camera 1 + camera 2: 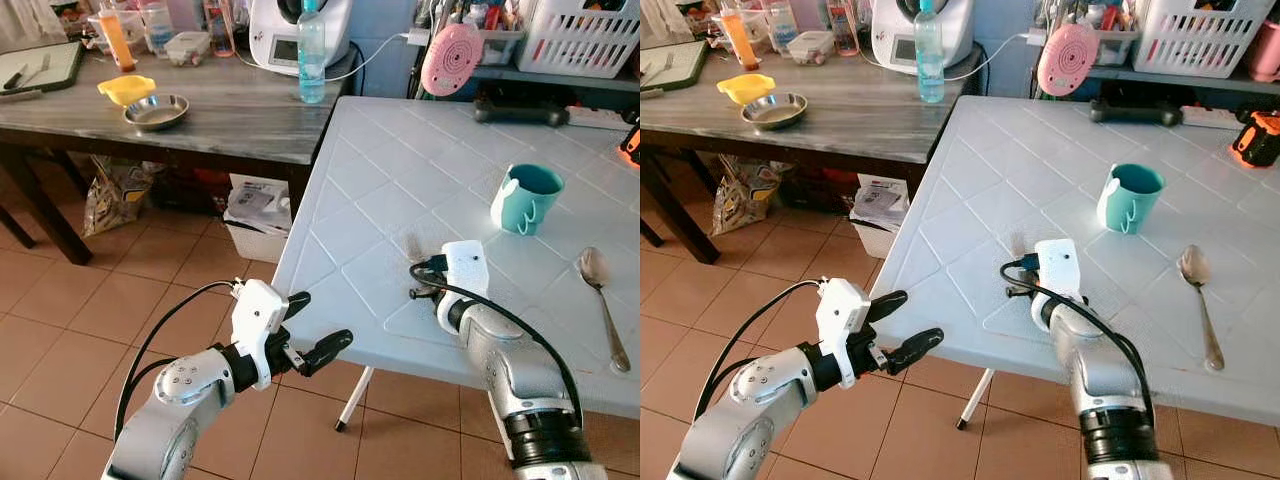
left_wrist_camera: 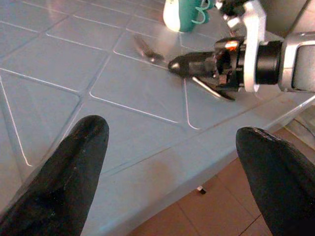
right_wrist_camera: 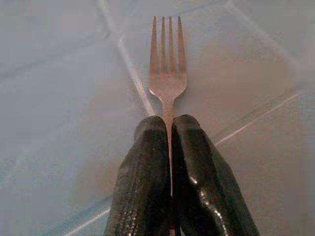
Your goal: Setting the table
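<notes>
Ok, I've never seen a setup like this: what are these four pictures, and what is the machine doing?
This is a humanoid robot with two silver arms. The two wide pictures come from cameras in its head, looking down at a white table. The other two come from cameras on its wrists. The right gripper is shut on a fork, held low over the table. The left gripper is open and empty, beside the table's near edge. On the table lie a teal mug and a spoon, to the robot's right of the fork.
</notes>
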Robot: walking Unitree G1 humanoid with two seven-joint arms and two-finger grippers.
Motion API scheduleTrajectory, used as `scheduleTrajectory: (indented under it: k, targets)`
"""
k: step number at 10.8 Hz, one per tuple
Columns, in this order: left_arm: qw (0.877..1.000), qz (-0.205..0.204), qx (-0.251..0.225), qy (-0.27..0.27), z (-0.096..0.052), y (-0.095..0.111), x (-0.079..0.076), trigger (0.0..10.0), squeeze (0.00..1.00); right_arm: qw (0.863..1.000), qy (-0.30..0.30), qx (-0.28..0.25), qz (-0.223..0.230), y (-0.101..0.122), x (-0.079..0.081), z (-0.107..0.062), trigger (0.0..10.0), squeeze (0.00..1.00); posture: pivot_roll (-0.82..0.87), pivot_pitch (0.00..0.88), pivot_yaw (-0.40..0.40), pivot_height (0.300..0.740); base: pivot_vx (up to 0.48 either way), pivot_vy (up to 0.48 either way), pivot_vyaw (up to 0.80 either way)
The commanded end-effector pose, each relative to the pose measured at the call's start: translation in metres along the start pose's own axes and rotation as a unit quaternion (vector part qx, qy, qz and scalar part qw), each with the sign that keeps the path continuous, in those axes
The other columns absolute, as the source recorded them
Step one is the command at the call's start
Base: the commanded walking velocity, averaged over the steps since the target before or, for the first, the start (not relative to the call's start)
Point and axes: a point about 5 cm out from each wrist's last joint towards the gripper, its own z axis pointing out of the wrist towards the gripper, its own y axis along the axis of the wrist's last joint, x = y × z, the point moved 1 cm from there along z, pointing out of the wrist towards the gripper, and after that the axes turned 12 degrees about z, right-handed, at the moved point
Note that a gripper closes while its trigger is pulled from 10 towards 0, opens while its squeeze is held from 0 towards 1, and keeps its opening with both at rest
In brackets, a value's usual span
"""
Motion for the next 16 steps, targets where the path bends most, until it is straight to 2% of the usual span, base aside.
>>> scheduleTrajectory:
  k: [1,3,5,7,8,9,12,15,16]
  targets:
    - [1.0,0.014,-0.005,0.002,0.0,0.004,0.003,10.0,0.0,0.998,0.007,-0.061,0.005,0.022,0.01,-0.005,0.0,0.0,-0.01,0.056,0.036,0.74,0.0,0.0,0.0]
    - [0.999,0.032,-0.011,0.031,-0.002,0.009,0.014,10.0,0.0,0.992,0.015,-0.126,0.01,0.041,0.021,-0.011,0.0,0.0,-0.01,0.056,0.035,0.74,0.0,0.0,0.0]
    - [0.997,0.042,-0.019,0.061,-0.004,0.012,0.021,10.0,0.0,0.986,0.001,-0.168,0.015,0.049,0.019,-0.018,0.0,0.0,-0.01,0.053,0.034,0.74,0.0,0.0,0.0]
    - [0.993,0.049,-0.024,0.101,-0.006,0.015,0.031,10.0,0.0,0.979,-0.04,-0.202,-0.004,0.05,0.009,-0.028,0.0,0.0,-0.01,0.054,0.029,0.74,0.0,0.0,0.0]
    - [0.99,0.052,-0.023,0.128,-0.007,0.015,0.039,10.0,0.0,0.976,-0.052,-0.211,-0.009,0.05,0.006,-0.032,1.3,0.0,0.0,0.055,0.029,0.74,0.0,0.0,0.0]
    - [0.985,0.049,-0.025,0.164,-0.011,0.016,0.051,10.0,0.0,0.975,-0.066,-0.214,-0.009,0.047,0.0,-0.036,10.0,0.0,0.0,0.054,0.031,0.74,0.0,0.0,0.0]
    - [0.982,0.059,-0.011,0.18,-0.013,0.015,0.062,10.0,0.0,0.975,-0.082,-0.206,-0.004,0.039,-0.004,-0.039,10.0,0.0,-0.01,0.052,0.036,0.74,0.0,0.0,0.0]
    - [0.979,0.062,-0.008,0.192,-0.011,0.014,0.069,10.0,0.0,0.977,-0.079,-0.199,-0.007,0.037,-0.003,-0.038,10.0,0.0,-0.01,0.043,0.032,0.74,0.0,0.0,-0.72]
    - [0.98,0.06,-0.01,0.189,-0.009,0.013,0.066,10.0,0.0,0.977,-0.078,-0.199,-0.008,0.037,-0.004,-0.038,10.0,0.0,-0.02,0.042,0.03,0.74,0.0,0.394,-0.74]
